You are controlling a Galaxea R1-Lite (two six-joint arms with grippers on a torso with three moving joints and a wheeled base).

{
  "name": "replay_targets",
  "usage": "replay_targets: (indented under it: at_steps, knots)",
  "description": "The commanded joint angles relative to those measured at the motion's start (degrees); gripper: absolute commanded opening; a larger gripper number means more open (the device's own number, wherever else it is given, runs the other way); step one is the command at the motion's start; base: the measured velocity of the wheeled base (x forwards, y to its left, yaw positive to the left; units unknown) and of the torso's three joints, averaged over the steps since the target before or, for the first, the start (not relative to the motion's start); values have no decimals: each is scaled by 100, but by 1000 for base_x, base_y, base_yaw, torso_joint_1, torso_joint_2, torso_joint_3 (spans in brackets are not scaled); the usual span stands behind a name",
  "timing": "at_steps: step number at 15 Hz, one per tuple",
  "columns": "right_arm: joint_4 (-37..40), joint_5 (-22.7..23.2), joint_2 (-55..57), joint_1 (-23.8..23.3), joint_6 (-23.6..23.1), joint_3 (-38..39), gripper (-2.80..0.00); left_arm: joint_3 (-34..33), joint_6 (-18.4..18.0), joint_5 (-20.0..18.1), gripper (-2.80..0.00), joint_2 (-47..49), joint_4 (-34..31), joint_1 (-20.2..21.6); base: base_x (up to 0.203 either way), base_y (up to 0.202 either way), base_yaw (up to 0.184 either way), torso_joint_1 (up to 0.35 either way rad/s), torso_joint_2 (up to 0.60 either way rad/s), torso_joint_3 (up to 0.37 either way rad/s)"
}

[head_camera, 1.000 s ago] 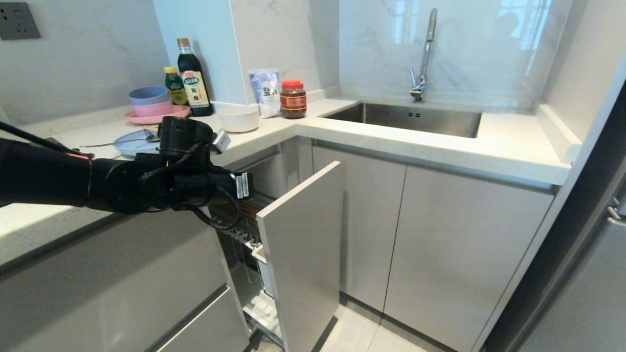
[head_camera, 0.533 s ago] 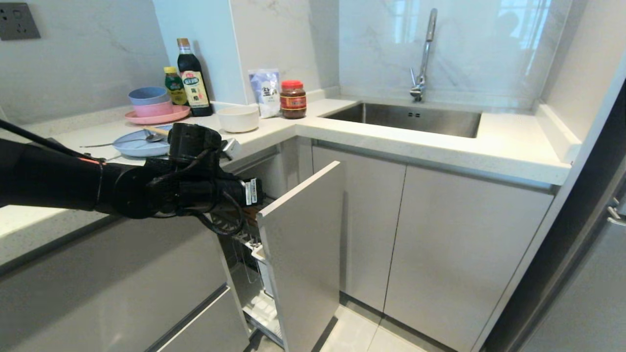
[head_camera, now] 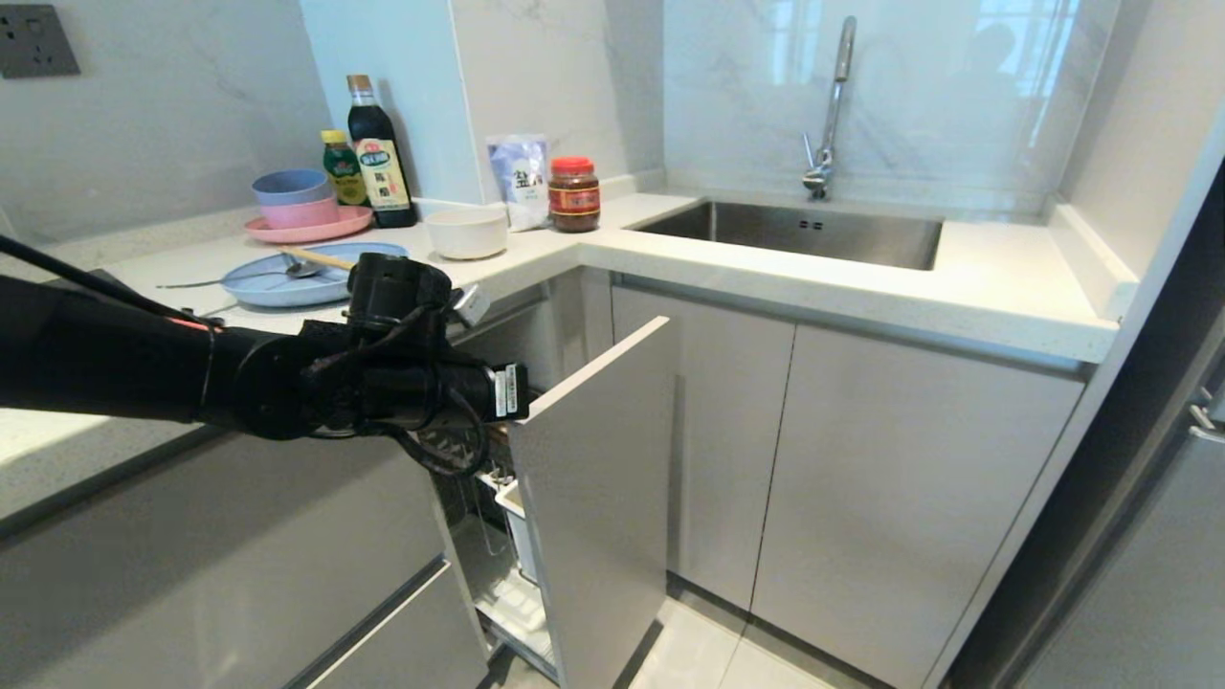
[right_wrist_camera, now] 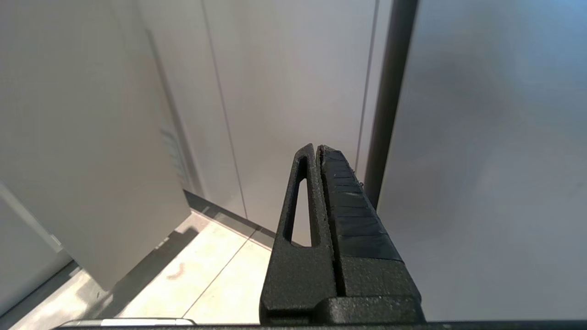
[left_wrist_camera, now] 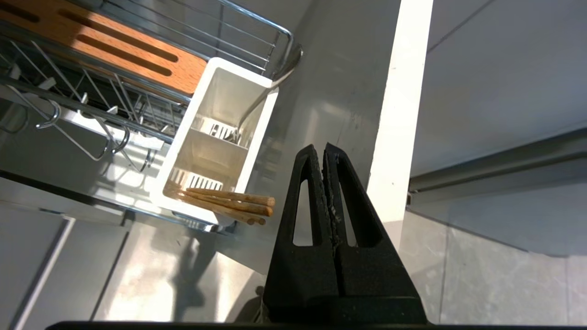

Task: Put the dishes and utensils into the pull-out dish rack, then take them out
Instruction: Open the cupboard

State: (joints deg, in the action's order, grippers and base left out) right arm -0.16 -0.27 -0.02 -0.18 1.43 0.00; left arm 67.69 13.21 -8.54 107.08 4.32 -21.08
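Left hand closed and empty above the pulled-out dish rack

The left hand (left_wrist_camera: 323, 151), fingers pressed together on nothing, hangs over the pull-out dish rack (left_wrist_camera: 137, 59) beside its grey front panel (head_camera: 593, 498). In the rack's white caddy (left_wrist_camera: 215, 142), wooden chopsticks (left_wrist_camera: 229, 204) lean in one compartment and a spoon (left_wrist_camera: 266, 91) in another. On the tabletop (head_camera: 536, 254) lie a pale blue plate (head_camera: 287, 282) carrying another spoon (head_camera: 239, 277) and more chopsticks (head_camera: 316, 256), with the white bowl (head_camera: 466, 233) near. The right hand (right_wrist_camera: 318, 153), closed narrow and empty, hangs by the cabinet fronts.
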Motion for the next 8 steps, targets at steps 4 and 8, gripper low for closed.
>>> replay_targets:
  at_steps: [4,8]
  knots:
    - [-2,0,-24,1,7,9,-280,-114,143,-25,-280,-49,-21,-287,0,0,0,0,0,0]
    - [0,0,-15,1,3,9,-280,-182,403,-357,-280,-242,-260,-605,0,0,0,0,0,0]
